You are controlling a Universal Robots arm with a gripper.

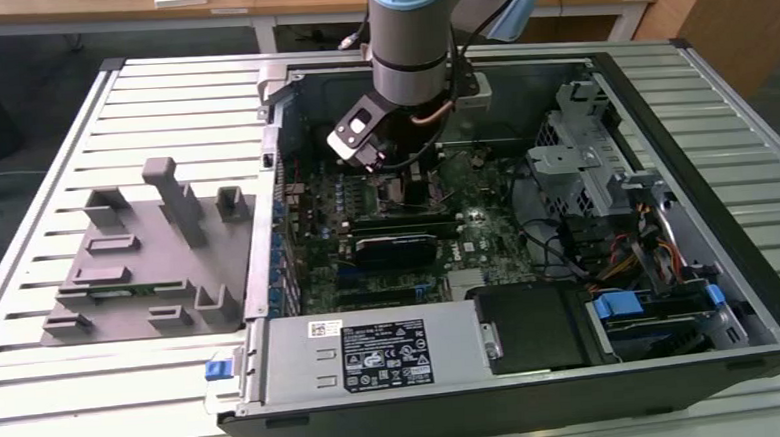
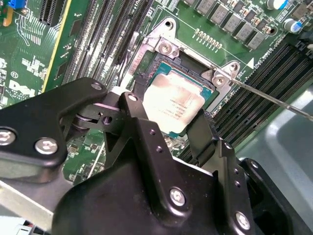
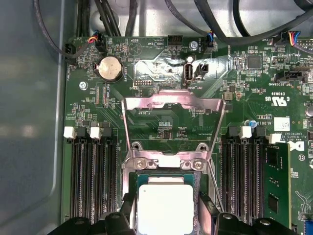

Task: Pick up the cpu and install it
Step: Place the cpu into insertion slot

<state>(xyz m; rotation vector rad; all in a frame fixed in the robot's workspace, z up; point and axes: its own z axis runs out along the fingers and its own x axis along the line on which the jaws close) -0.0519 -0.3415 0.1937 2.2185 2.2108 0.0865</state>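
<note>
The cpu (image 2: 173, 104) is a small square chip with a silver top and a thin green rim. It sits in or just above the black-framed socket (image 2: 193, 62) on the motherboard. My gripper (image 2: 171, 105) straddles it, one black finger beside each of two opposite edges. In the first wrist view the cpu (image 3: 165, 208) lies between the same fingers (image 3: 128, 213), below the raised metal load plate (image 3: 173, 105). In the exterior view my gripper (image 1: 402, 173) reaches down into the open computer case (image 1: 704, 92) over the board's upper middle.
A thin socket lever (image 2: 274, 100) sticks out beside the socket. Memory slots (image 3: 93, 181) flank it, with a fitted memory stick (image 3: 276, 181). A grey power-supply box (image 1: 370, 355), a drive cage (image 1: 588, 168) and cables (image 3: 122, 19) crowd the case. A grey fixture (image 1: 139, 262) lies on the table.
</note>
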